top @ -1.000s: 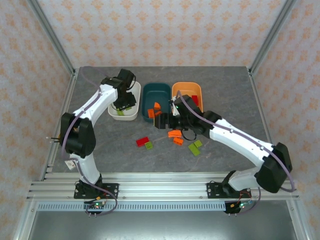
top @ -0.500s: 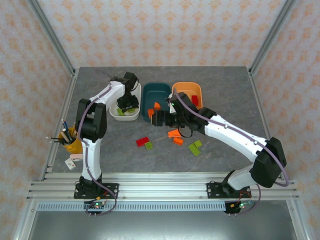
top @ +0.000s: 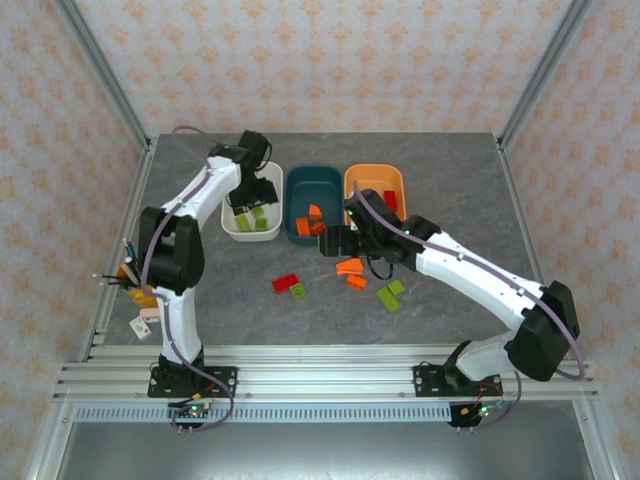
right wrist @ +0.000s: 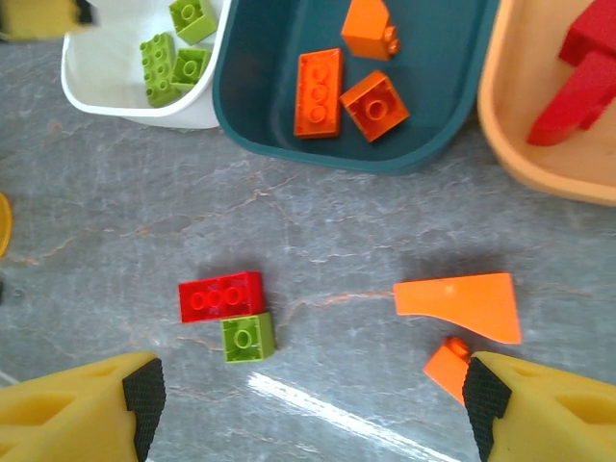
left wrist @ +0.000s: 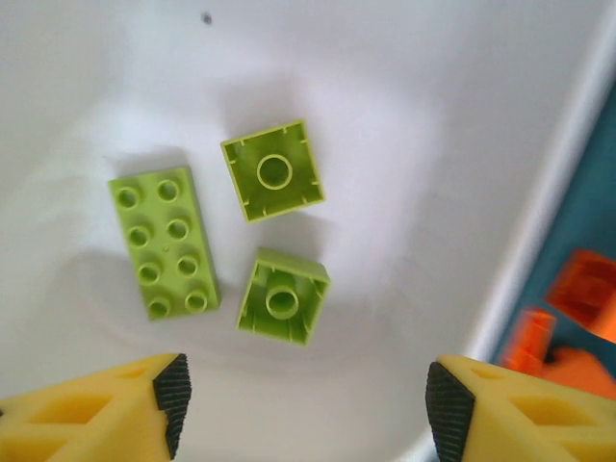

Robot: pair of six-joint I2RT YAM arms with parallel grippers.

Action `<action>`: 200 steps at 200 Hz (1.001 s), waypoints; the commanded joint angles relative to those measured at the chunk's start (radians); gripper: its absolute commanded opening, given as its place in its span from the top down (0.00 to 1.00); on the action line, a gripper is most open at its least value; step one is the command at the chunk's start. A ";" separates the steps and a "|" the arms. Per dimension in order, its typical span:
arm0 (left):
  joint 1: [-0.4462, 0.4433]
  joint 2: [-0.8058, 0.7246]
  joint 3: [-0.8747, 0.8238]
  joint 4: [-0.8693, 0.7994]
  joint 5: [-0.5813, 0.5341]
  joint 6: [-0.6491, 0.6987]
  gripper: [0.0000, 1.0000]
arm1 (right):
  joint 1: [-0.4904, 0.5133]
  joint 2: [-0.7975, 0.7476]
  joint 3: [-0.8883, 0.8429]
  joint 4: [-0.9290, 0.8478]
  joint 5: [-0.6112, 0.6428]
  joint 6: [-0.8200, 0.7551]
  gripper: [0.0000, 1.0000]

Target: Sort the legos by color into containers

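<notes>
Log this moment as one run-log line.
left gripper: open over white tub, three green legos inside | right gripper: open above loose legos on table

The top external camera sits high behind both arm bases, facing forward and down, far enough back to take in the whole grey table (top: pixel 200 300) and the row of tubs (top: pixel 312 185) toward its far side. The left wrist camera looks straight down from very close into the white tub (left wrist: pixel 414 125), past the left gripper (left wrist: pixel 308 399), with a strip of the dark teal tub (left wrist: pixel 597 192) at its right edge. The right wrist camera looks down from higher, past the right gripper (right wrist: pixel 310 397), at loose legos on the table and the tubs' near ends. Both wrist views share the lime green bricks (left wrist: pixel 164 241) and orange bricks (right wrist: pixel 318 91)
</notes>
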 commanded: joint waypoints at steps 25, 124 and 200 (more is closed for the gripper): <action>0.001 -0.315 -0.030 -0.035 -0.022 -0.008 0.22 | 0.002 -0.052 0.094 -0.173 0.118 -0.118 0.14; -0.045 -0.925 -0.573 -0.028 0.104 -0.097 0.19 | 0.027 -0.060 0.095 -0.306 0.092 -0.119 0.18; -0.104 -1.206 -0.861 -0.143 0.145 -0.212 0.19 | 0.199 -0.008 0.040 -0.249 0.159 -0.063 0.20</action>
